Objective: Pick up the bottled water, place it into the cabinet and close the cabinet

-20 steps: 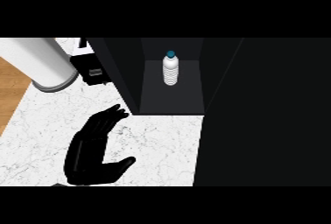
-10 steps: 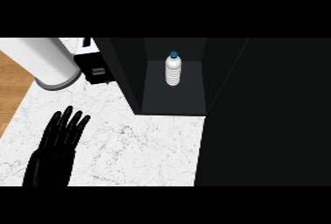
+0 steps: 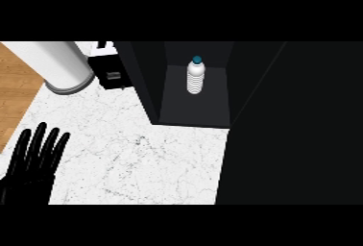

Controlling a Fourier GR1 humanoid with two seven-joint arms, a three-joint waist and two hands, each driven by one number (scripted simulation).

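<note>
The bottled water [image 3: 196,76], clear with ribbed sides and a blue cap, stands upright inside the dark cabinet [image 3: 195,108], toward the back of its shelf. The cabinet's front is open toward me. My left hand [image 3: 30,166] lies at the lower left over the white marble counter [image 3: 135,158], fingers straight and spread, pointing away from me, well apart from the cabinet and the bottle. It holds nothing. My right hand does not show.
A tall white cylinder [image 3: 60,62] stands at the back left of the counter. A small black-and-white appliance [image 3: 110,72] sits between it and the cabinet's left wall. Wooden floor [image 3: 18,91] lies past the counter's left edge. A large dark panel [image 3: 297,125] fills the right side.
My left hand has drawn back down and to the left, away from the cabinet, and its fingers have straightened. The bottle has stayed in place on the shelf.
</note>
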